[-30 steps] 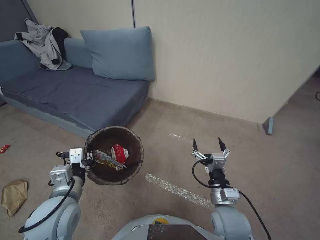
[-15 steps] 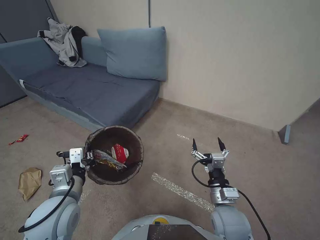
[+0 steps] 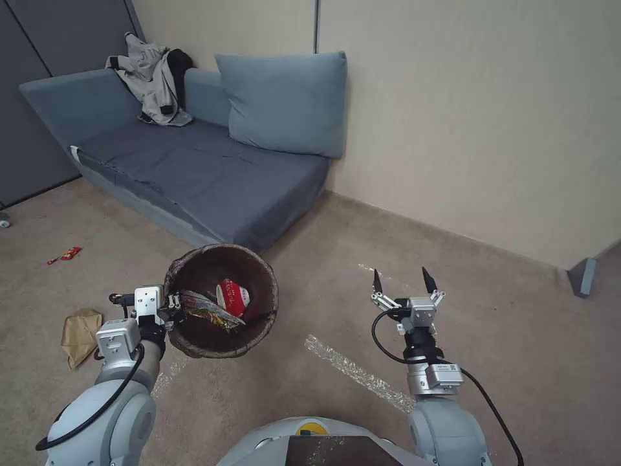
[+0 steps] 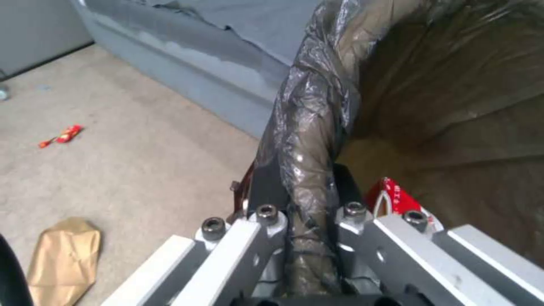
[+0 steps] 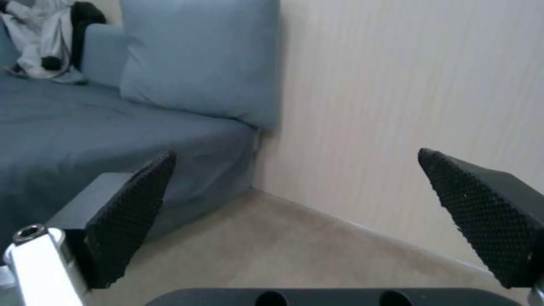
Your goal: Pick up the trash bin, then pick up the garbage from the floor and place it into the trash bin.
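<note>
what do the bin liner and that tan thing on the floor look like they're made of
The trash bin liner looks like thin glossy plastic film: brown, wrinkled, with shiny highlights where the left gripper pinches the rim. The tan piece looks like matte brown paper, probably a crumpled bag, judging by its flat creases.

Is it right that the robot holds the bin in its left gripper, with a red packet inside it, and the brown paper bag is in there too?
Not quite. The left gripper does hold the trash bin by its rim, and a red packet lies inside. But the head view shows the brown paper bag lying on the carpet, to the robot's left of the bin. The right gripper is open and empty.
</note>
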Available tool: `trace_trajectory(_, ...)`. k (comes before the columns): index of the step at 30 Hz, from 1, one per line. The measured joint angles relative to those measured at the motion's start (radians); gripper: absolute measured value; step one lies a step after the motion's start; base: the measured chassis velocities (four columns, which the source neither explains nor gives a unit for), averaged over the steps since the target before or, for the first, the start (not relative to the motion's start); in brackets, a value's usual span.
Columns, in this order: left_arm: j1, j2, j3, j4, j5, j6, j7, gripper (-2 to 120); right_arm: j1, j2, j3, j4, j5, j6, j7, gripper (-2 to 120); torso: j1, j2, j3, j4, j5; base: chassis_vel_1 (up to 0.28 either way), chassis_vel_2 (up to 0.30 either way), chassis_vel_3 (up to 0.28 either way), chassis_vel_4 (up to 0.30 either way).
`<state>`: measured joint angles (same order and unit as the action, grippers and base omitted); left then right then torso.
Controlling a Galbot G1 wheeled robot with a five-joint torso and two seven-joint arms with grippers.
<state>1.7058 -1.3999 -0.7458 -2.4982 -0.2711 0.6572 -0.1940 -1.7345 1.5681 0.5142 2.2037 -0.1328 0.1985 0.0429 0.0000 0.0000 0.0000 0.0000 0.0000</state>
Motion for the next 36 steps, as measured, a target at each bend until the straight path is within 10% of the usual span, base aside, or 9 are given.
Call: trace_trajectory(36,0.008,-0.01,0.004,-0.002,0.005,-0.002,-0.002,3,0.004,-0.012,0.001,-0.003,0.014,0.005,0.0,100,0.0,0.0,0.0,-0.0001,0.0,0.023,0.022,0.023,0.022)
